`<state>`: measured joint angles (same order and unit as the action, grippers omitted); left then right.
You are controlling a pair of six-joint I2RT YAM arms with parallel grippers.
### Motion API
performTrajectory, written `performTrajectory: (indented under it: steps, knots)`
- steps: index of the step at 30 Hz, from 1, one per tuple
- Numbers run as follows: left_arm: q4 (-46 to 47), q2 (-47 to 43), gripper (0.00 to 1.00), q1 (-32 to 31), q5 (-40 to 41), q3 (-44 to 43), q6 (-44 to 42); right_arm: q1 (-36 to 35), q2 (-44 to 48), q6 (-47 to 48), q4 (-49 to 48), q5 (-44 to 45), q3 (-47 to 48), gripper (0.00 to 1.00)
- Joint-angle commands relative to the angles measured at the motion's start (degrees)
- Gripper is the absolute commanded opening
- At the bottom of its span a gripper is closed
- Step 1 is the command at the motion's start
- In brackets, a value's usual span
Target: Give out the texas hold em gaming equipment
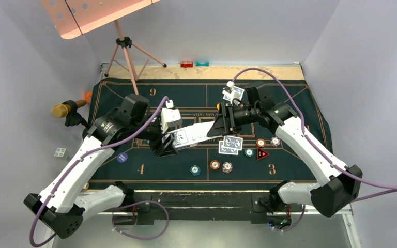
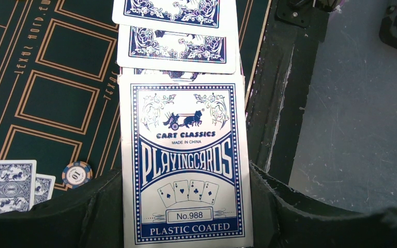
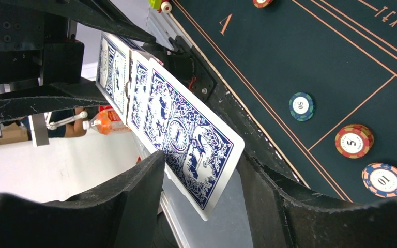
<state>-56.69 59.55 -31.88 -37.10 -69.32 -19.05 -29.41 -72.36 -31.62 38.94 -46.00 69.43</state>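
Item: blue-and-white box [image 2: 186, 165] of playing cards, held above the near part of the mat [image 1: 289, 111]. Left end effector [image 1: 166, 146] is closed on it, one finger on each long side.

Item: fan [image 2: 178, 49] of blue-backed cards, sliding out of the box's far end.

Item: single card [image 3: 186, 139], ornate blue back with a white border, tilted. I see it between the still-open fingers of the right end effector [image 3: 201, 170], its far end overlapping the fan.

Left wrist only: I read the box print, "Cart Classics", "No.988", "Plastic Coated"; a face-down pair [image 2: 10, 186] lies on the mat beside a striped "10" chip [image 2: 77, 174].

Right wrist only: chip values show, a teal 50 [image 3: 302, 106], an orange 5 [image 3: 353, 140], another 10 [image 3: 384, 179].

Top view only: red triangle [image 1: 262, 154] among the chips right of centre; blue disc [image 1: 122, 157] near the left arm; two more cards [image 1: 233, 93] at the far side; the bench [image 1: 269, 72] edge beyond the mat.
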Motion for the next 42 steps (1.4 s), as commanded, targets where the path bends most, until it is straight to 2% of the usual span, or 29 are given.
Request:
performTrajectory:
  steps: [1, 6, 13, 21, 37, 42]
  knots:
    - [1.77, -1.05, 0.0, 0.5, -1.99, -2.0, -0.3, 0.63, 1.78, 1.94, 0.94, -0.46, 2.97, 0.59]
    - [1.72, -1.1, 0.0, 0.56, -2.03, -1.87, -0.36, 1.07, 2.0, 2.24, 1.21, 0.54, 3.35, 0.59]
    - [1.75, -1.1, 0.0, 0.57, -2.23, -1.96, -0.23, 2.36, 1.91, 3.23, 1.75, 4.7, 4.52, 0.53]
    - [1.54, -1.1, 0.0, 0.53, -2.35, -1.88, -0.43, 3.21, 2.64, 2.61, 0.77, 4.86, 5.21, 0.37]
    - [1.53, -0.94, 0.0, 0.51, -2.65, -1.87, -0.29, 3.31, 3.8, 4.0, 1.72, 6.23, 7.64, 0.17]
    - [1.58, -0.8, 0.0, 0.56, -2.71, -1.92, -0.3, 3.31, 3.82, 4.12, 2.26, 6.57, 8.71, 0.05]
